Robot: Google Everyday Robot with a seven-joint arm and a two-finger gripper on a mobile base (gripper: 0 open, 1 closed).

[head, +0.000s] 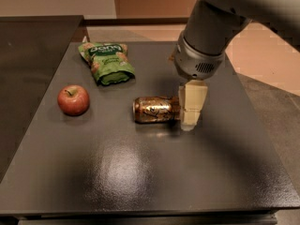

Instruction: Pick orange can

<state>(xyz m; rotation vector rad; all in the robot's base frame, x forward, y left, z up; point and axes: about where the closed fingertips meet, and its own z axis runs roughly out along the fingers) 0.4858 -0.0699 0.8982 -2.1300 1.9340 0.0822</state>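
Orange can lies on its side midway across the dark table; from the left I see a red apple, a green snack bag, then the can, with the gripper low at its right end, spread or closed I cannot tell

The glossy dark-grey desk is carrying a shiny orange-bronze metal can lying sideways. A round red apple is sitting left of it, a green snack bag is lying behind-left, and the cream hand is hanging at its right end.
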